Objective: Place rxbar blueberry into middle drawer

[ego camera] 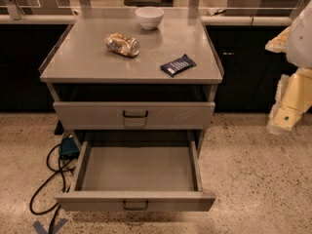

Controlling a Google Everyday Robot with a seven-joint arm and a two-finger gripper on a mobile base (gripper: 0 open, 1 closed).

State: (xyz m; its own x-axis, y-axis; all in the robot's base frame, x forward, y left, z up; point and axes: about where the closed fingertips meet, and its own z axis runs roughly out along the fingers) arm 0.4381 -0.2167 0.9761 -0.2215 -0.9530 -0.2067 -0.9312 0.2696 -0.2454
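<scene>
rxbar blueberry on cabinet top, middle drawer open, gripper at far rt, open.

blurred, shadowed and cut off around the grey metal cabinet
the pale cream gripper sits blurred at the right edge, its arm cut off there; the white label print on the dark navy-blue rxbar blueberry is too small to read; the rear of the open grey metal middle drawer lies shadowed under the closed drawer.
</scene>
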